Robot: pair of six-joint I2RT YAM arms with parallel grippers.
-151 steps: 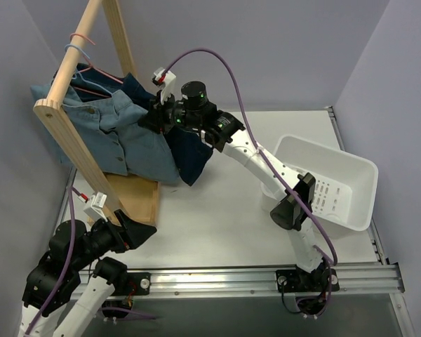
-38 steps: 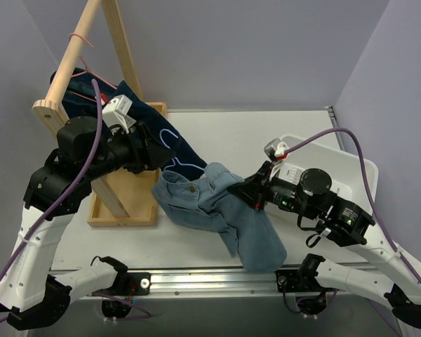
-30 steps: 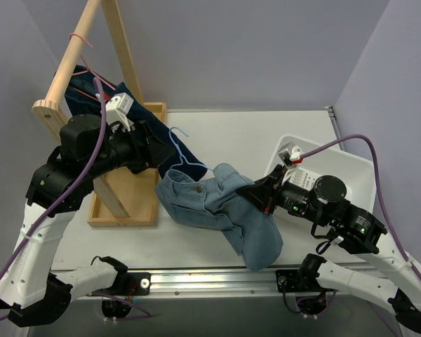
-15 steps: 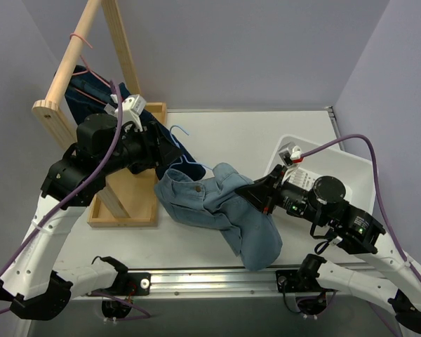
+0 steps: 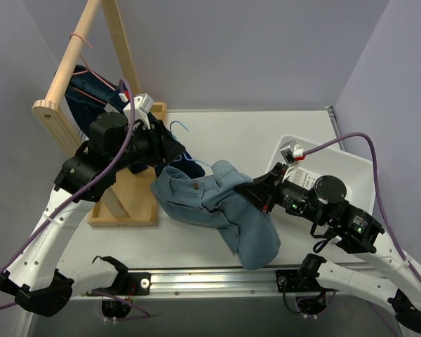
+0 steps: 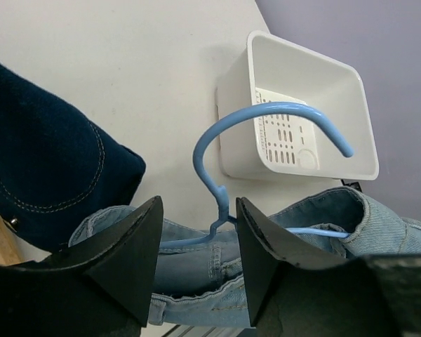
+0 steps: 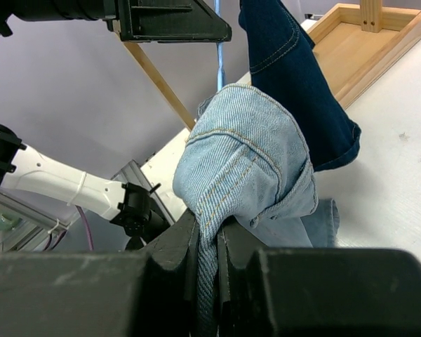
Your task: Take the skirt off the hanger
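Skirt (image 5: 217,207), light denim, sits bunched over the middle of the table (image 5: 252,140), still draped on the blue hanger (image 6: 224,140). At its 3 o'clock the right gripper (image 7: 207,228) is clenched on a fold of it. At its 10 o'clock the left gripper (image 6: 198,203) has its jaws spread, with the hanger's neck between them; I cannot tell whether they touch it. A white basket (image 5: 351,168) stands further out at 3 o'clock.

- Plain lavender-grey walls (image 5: 266,42) closed the space in at the back and on both sides.
- The tabletop (image 5: 231,133) was white and matte, evenly lit, with only soft shadows.
- An aluminium rail (image 5: 217,281) ran along its near edge.
- A pale wooden rack (image 5: 64,67) stood at the left on a tray-like wooden base (image 5: 130,205).
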